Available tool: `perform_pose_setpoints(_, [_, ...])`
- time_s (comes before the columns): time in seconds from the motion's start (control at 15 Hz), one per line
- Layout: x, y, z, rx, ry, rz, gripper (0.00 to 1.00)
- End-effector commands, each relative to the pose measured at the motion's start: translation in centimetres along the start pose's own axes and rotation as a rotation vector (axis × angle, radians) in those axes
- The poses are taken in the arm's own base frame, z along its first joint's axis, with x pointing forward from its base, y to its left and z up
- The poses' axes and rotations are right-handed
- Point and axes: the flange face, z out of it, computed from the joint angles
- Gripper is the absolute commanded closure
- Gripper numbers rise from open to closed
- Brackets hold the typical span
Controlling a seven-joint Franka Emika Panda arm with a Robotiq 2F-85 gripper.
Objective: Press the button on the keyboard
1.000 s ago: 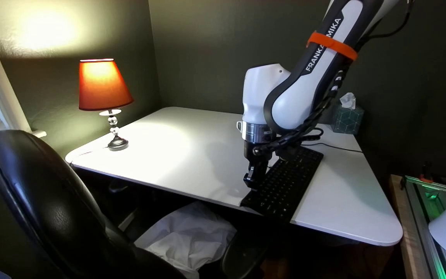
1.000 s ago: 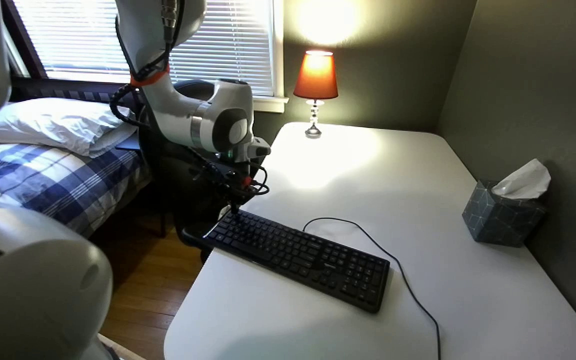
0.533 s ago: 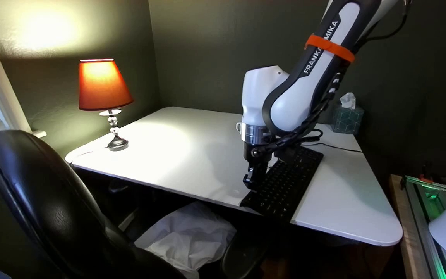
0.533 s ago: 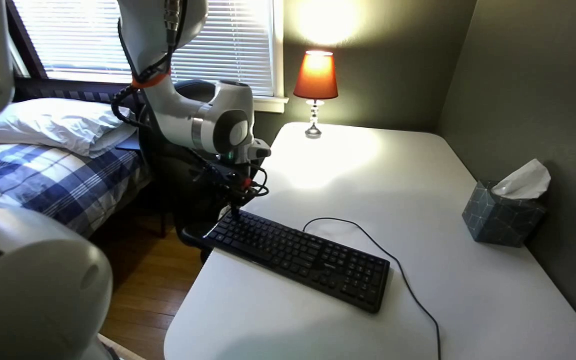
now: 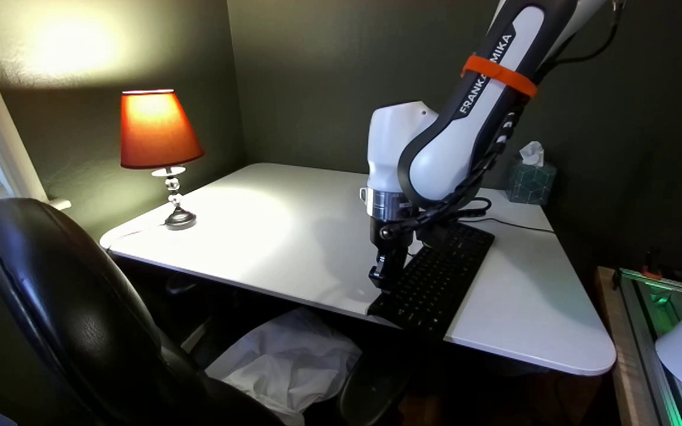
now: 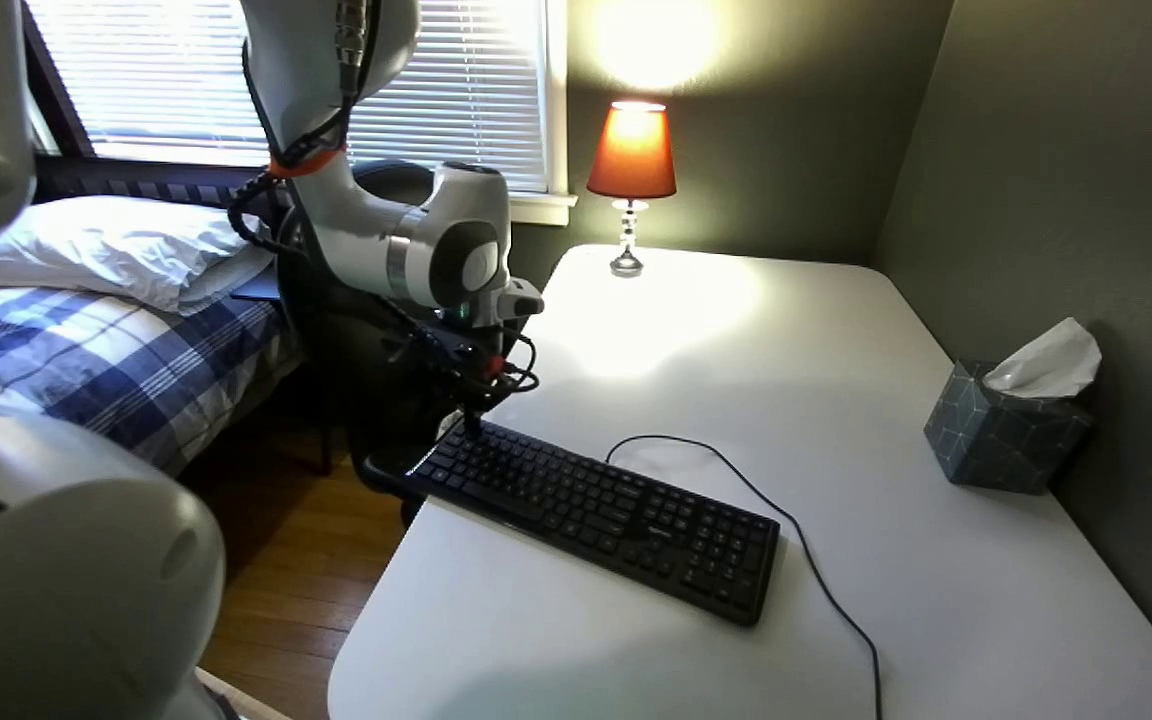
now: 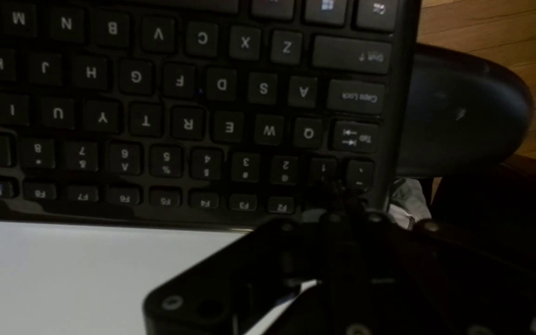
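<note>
The keyboard is long, flat and black, and lies on the white desk. It shows in both exterior views point(image 5: 441, 287) point(image 6: 601, 515) and upside down in the wrist view point(image 7: 161, 111). My gripper point(image 7: 342, 197) is shut, its dark fingertips together with nothing visible between them. The fingertips are over the keyboard's corner, beside the 1 key point(image 7: 322, 171) and the backquote key point(image 7: 359, 174). They hide the keys at that end of the function row. In both exterior views the gripper point(image 5: 383, 285) point(image 6: 471, 418) points down at that end. I cannot tell whether the tips touch a key.
The white desk point(image 6: 556, 640) bears a red lamp point(image 5: 160, 133), a tissue box point(image 6: 1006, 430) and the keyboard's cable point(image 6: 806, 545). A black chair point(image 5: 74, 313) stands at the desk's edge, close to the gripper's end of the keyboard. A bed point(image 6: 126, 350) is beyond.
The arm has shifted slightly, with the gripper moving a few pixels left in an exterior view. The gripper stays shut over the same end of the keyboard. The keyboard has not moved.
</note>
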Motion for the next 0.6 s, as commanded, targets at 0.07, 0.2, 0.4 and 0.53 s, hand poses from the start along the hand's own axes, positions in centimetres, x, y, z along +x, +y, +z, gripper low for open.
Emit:
perform_pose_setpoints(0.07, [0.46,0.15,0.44,0.000,-0.032,0.021,1.00])
perform_pose_setpoints(0.2, [0.43,0.27,0.57,-0.001,-0.042,0.024,1.00])
perform_pose_setpoints(0.4, [0.47,0.55,0.65,0.001,-0.053,0.030,1.00])
perform_pose_setpoints(0.53, [0.49,0.71,0.75,0.003,-0.056,0.032,1.00])
